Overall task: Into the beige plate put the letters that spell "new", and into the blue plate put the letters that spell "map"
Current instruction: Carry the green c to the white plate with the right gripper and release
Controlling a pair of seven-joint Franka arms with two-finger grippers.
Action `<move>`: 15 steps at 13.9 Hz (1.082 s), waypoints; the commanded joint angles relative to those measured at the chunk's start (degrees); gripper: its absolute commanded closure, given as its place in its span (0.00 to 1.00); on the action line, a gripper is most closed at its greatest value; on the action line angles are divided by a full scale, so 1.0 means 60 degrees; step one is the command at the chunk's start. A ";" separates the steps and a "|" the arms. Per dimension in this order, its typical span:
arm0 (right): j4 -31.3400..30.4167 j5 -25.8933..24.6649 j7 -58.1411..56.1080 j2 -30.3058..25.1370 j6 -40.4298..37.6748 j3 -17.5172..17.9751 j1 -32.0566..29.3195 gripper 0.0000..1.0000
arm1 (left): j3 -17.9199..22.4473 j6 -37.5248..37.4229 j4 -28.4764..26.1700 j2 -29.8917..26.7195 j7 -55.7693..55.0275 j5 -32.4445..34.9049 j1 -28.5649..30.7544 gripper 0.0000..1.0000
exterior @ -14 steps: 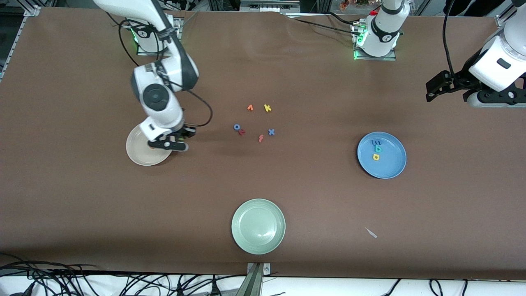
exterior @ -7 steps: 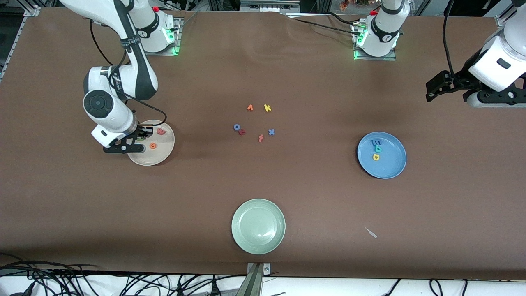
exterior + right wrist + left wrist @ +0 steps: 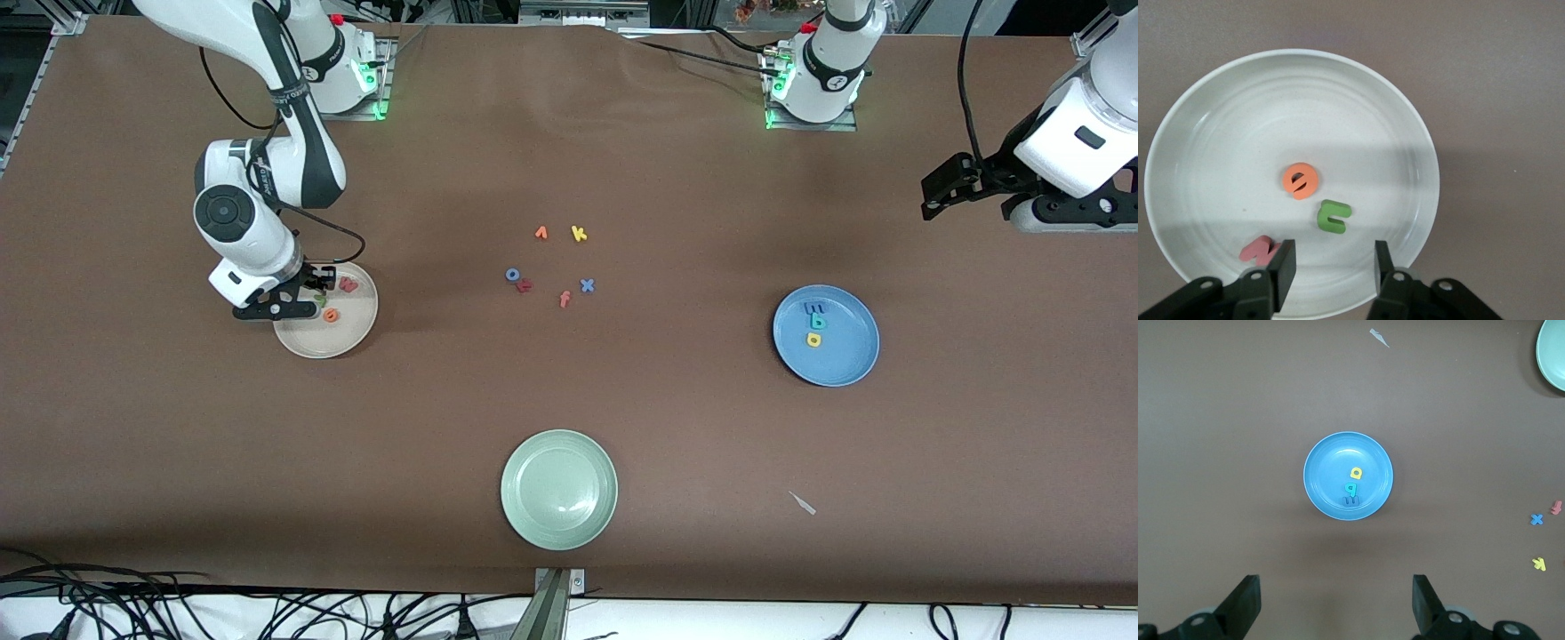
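The beige plate (image 3: 342, 338) (image 3: 1218, 133) holds the salmon w (image 3: 348, 284) (image 3: 1259, 250), the orange e (image 3: 331, 315) (image 3: 1300, 181) and the green n (image 3: 318, 300) (image 3: 1333, 217). My right gripper (image 3: 311, 298) (image 3: 1335, 263) hovers low over this plate, open, with nothing between its fingers; the n lies just past the fingertips. The blue plate (image 3: 845, 356) (image 3: 1328, 463) holds the blue m (image 3: 814, 308) (image 3: 1351, 500), the teal p (image 3: 817, 322) (image 3: 1350, 489) and the yellow a (image 3: 813, 339) (image 3: 1355, 473). My left gripper (image 3: 932, 197) (image 3: 1337, 607) waits open, high over the left arm's end of the table.
Loose letters lie mid-table: an orange one (image 3: 540, 233), yellow k (image 3: 579, 234), blue o (image 3: 512, 275), a dark red one (image 3: 524, 285), salmon f (image 3: 564, 299), blue x (image 3: 587, 285). A pale green plate (image 3: 558, 489) sits near the front edge, a white scrap (image 3: 803, 503) beside it.
My right arm swung across the beige plate toward the right arm's end, then opened its jaws; the green n now lies loose in the plate. The left arm has not moved.
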 commanded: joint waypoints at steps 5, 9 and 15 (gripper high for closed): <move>0.1441 0.0020 -0.0020 -0.0607 -0.1910 -0.0038 0.0114 0.36 | -0.0040 -0.0004 0.0206 0.0081 0.0228 0.0262 0.0007 0.00; 0.3391 0.0020 -0.0122 -0.0840 -0.4020 0.0035 0.0129 0.33 | -0.0040 -0.0004 0.0206 0.0095 0.0228 0.0262 0.0007 0.00; 0.5472 0.0005 -0.0810 -0.1339 -0.5913 0.0182 0.0187 0.02 | -0.0054 -0.0004 0.0206 0.0081 0.0228 0.0262 -0.0007 0.00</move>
